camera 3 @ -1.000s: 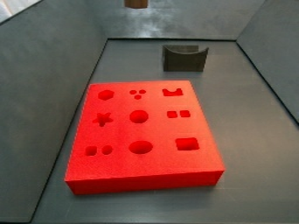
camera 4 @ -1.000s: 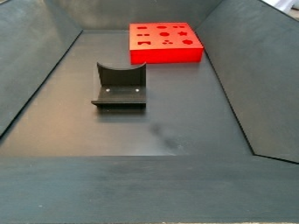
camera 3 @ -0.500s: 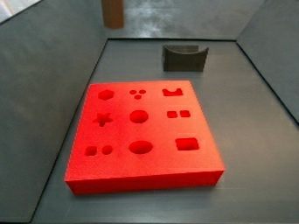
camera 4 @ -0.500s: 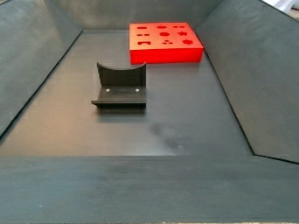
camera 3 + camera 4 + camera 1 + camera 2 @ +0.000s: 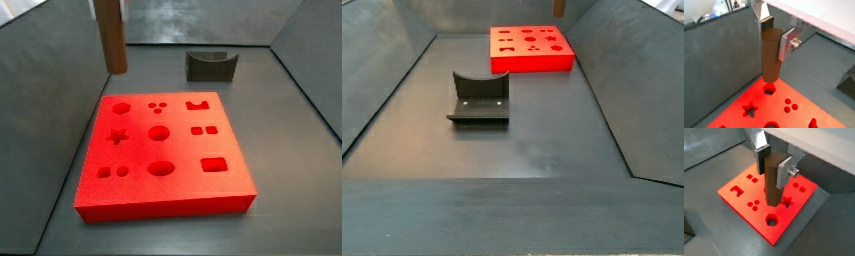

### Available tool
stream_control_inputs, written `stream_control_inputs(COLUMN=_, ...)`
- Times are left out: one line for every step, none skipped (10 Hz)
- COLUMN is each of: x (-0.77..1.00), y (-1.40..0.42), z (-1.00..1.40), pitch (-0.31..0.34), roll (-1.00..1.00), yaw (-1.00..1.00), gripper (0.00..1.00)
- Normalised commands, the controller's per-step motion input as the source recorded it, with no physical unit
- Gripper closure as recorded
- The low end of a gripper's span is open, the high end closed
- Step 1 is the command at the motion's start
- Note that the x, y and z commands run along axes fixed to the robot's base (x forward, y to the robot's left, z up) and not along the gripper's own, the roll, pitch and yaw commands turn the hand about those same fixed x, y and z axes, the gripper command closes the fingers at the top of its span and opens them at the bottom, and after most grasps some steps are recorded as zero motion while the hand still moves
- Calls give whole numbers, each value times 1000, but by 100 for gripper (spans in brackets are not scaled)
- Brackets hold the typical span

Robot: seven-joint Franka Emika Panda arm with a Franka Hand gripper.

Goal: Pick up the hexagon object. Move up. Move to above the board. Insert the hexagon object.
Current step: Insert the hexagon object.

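Observation:
In both wrist views my gripper (image 5: 774, 34) (image 5: 774, 161) is shut on the hexagon object (image 5: 769, 56) (image 5: 774, 182), a slim brown peg that hangs upright from the fingers. Its lower end hovers above the board (image 5: 754, 95) (image 5: 741, 200), a flat bright red slab with recessed shape holes. In a wrist view the peg's end sits just above the hexagon hole (image 5: 769, 90). In a side view the peg (image 5: 110, 35) hangs from the top edge, behind and left of the board (image 5: 140, 150) and its hexagon hole (image 5: 120, 106). Only the gripper's fingertips show, at the top edge of one side view.
The dark fixture (image 5: 211, 65) (image 5: 478, 100) with a U notch stands on the grey floor, apart from the board (image 5: 529, 64). Sloping grey walls enclose the floor on all sides. The peg's tip (image 5: 560, 8) shows at the top edge above the board.
The peg has moved left and lower in a side view, with much more of its length showing. In the other side view its tip has come into sight above the board.

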Motion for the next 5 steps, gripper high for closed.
stream_control_inputs(x=-183, y=0, z=-820, pitch=-61, roll=196, yaw=280, gripper=100)
stream_control_inputs(x=-69, y=69, z=-783, pitch=-37, roll=203, yaw=329, gripper=100)
stream_control_inputs(x=34, y=57, z=-757, pitch=0, roll=150, yaw=369, gripper=100)
stream_control_inputs(x=-77, y=43, z=-777, pitch=0, roll=187, yaw=271, gripper=100)
stream_control_inputs(x=0, y=6, z=-554, pitch=0, roll=164, yaw=171, gripper=100)
